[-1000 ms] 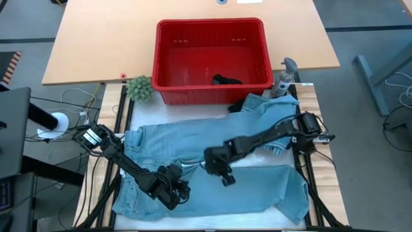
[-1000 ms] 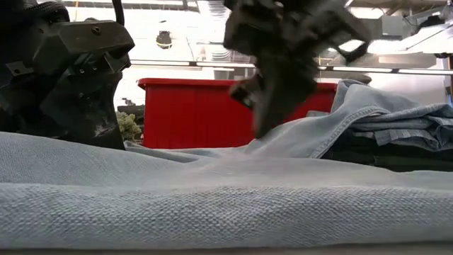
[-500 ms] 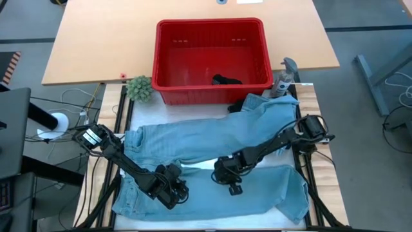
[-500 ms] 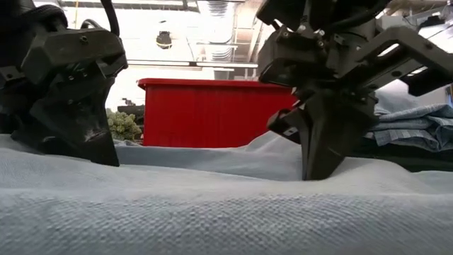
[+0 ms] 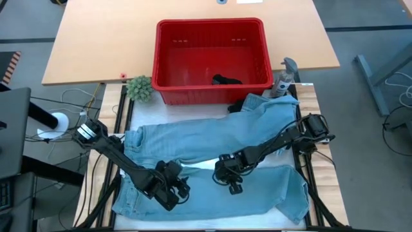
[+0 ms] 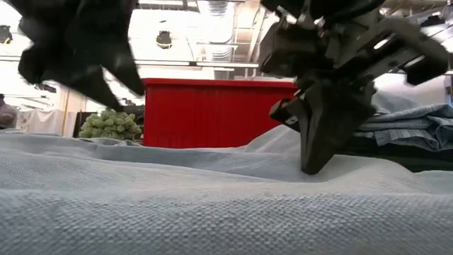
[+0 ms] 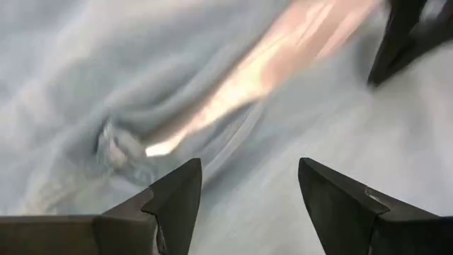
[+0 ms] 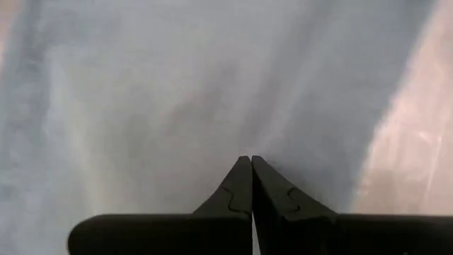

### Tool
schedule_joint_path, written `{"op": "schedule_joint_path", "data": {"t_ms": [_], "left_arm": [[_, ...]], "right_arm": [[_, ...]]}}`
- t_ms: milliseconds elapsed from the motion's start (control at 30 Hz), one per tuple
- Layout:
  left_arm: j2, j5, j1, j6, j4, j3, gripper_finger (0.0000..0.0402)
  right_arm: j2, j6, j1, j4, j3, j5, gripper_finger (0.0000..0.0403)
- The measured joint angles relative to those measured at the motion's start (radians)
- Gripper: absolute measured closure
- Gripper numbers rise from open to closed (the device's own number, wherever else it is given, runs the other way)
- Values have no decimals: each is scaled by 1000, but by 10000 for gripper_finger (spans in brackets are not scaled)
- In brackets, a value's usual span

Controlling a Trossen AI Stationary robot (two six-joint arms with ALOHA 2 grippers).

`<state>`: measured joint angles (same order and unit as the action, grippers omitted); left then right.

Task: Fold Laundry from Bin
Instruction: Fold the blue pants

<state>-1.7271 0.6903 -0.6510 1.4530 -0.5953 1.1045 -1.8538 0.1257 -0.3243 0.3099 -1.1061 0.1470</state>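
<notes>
Light blue denim jeans lie spread flat across the table, and they fill the foreground of the low view. My left gripper hangs open a little above their near left part, touching nothing. My right gripper is shut, its tips down on the near leg. The red bin stands at the far side with one black piece in it. More denim is heaped at the far right. My right gripper presses its shut fingertips down on the near leg of the jeans, around the middle of the table. The fingers come from above, slanting toward the near edge. The denim lies flat on the table and dips slightly around the tips.
A small green plant stands left of the bin, and a bottle-like object stands to its right. In the low view a stack of folded cloth lies at the right behind my right gripper. Cables hang off the table's left side.
My right gripper has moved toward the near edge and come down until its shut tips rest on the denim. My left gripper, still open, has risen off the jeans in the last half second. The jeans stay spread out.
</notes>
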Motion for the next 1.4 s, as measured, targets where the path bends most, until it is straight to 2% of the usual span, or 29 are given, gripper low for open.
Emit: {"op": "schedule_joint_path", "data": {"t_ms": [133, 333, 467, 633, 800, 933, 1000, 1067, 1167, 1233, 1400], "left_arm": [[105, 54, 9, 8, -82, 24, 175], [321, 183, 77, -72, -182, 61, 175], [474, 230, 173, -276, -185, 64, 175], [641, 217, 316, -543, -178, 64, 175], [738, 60, 459, -738, -184, 64, 175], [753, -49, 556, -861, -213, 64, 175], [740, -86, 602, -924, -219, 64, 175], [719, -139, 659, -981, -222, 64, 175], [671, -292, 764, -1085, -223, 64, 175], [635, -384, 833, -1145, -224, 63, 175], [575, -535, 970, -1243, -241, 63, 175]], "right_arm": [[49, -1, 5, 44, -1, 3, 379], [257, -1, 65, 173, -2, 5, 377], [431, 4, 124, 302, -3, -8, 361], [630, 33, 244, 502, -3, -94, 321], [793, 20, 395, 686, -3, -190, 257], [885, -79, 516, 787, -3, -294, 203], [911, -154, 578, 816, -3, -389, 185], [922, -215, 636, 830, -3, -483, 174], [918, -315, 728, 828, -3, -552, 170], [913, -389, 796, 822, -3, -561, 170], [883, -498, 929, 808, -3, -552, 169]]}}
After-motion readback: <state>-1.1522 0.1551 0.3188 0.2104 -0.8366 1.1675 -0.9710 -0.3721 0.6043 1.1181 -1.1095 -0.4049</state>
